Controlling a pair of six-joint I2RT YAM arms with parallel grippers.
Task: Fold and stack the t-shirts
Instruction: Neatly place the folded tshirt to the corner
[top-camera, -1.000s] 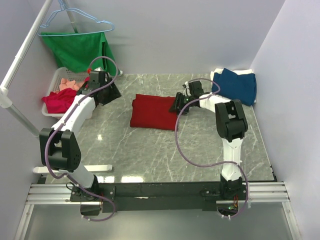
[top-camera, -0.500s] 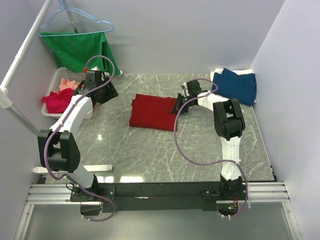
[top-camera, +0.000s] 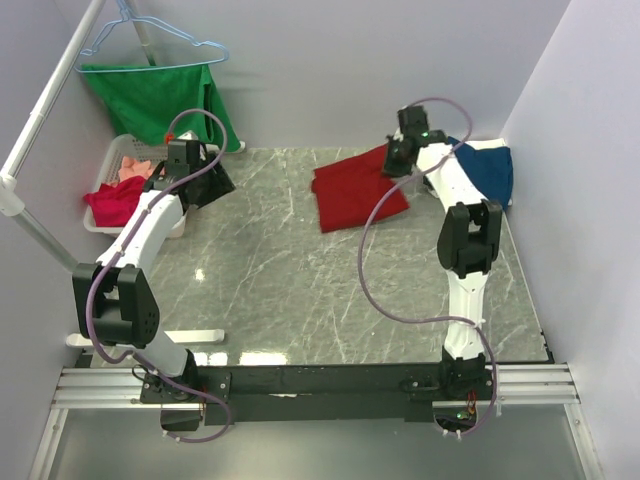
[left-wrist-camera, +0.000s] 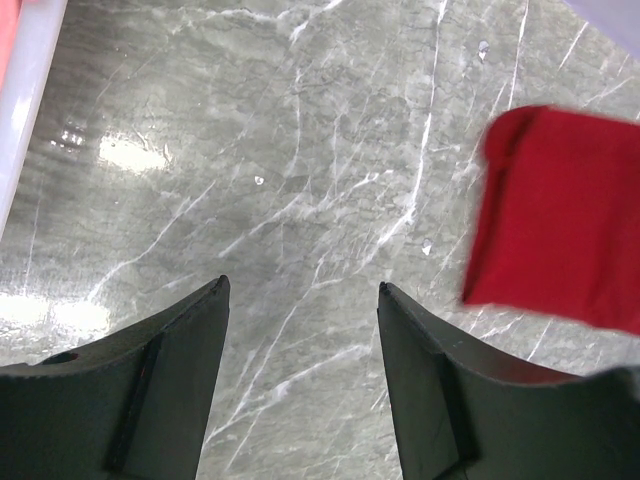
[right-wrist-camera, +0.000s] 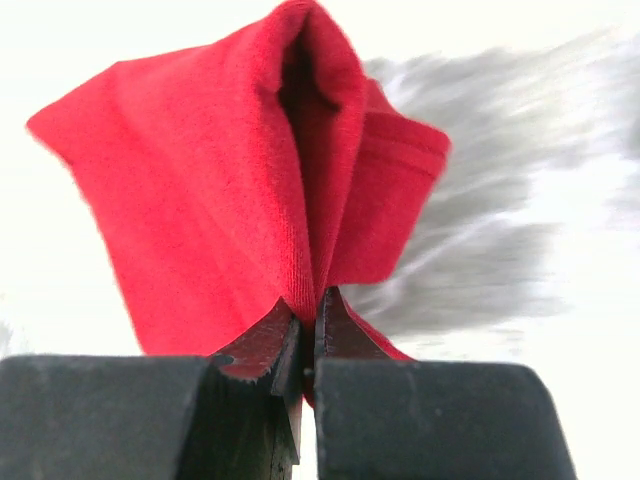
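Right gripper (right-wrist-camera: 305, 335) is clamped on a bunched fold of the deep-red t-shirt (right-wrist-camera: 230, 190), its jaws pressed together with cloth between them. Everything behind that cloth in the wrist view is a pale blur. From above, the shirt (top-camera: 355, 190) sits just right of centre toward the back of the marble table (top-camera: 300, 290), one corner drawn up to the gripper (top-camera: 400, 160); whether the rest touches the surface is hard to tell. The right arm covers part of the dark blue t-shirt (top-camera: 485, 172), and only a sliver of the white t-shirt (top-camera: 488, 145) shows under it.

Left gripper (left-wrist-camera: 300, 290) hangs with its jaws apart and nothing between them. In its view the red shirt (left-wrist-camera: 560, 230) is cut off at the right edge. The left arm hides part of the white basket (top-camera: 112, 160), where the crimson t-shirt (top-camera: 112, 200) and salmon-pink t-shirt (top-camera: 138, 165) lie.
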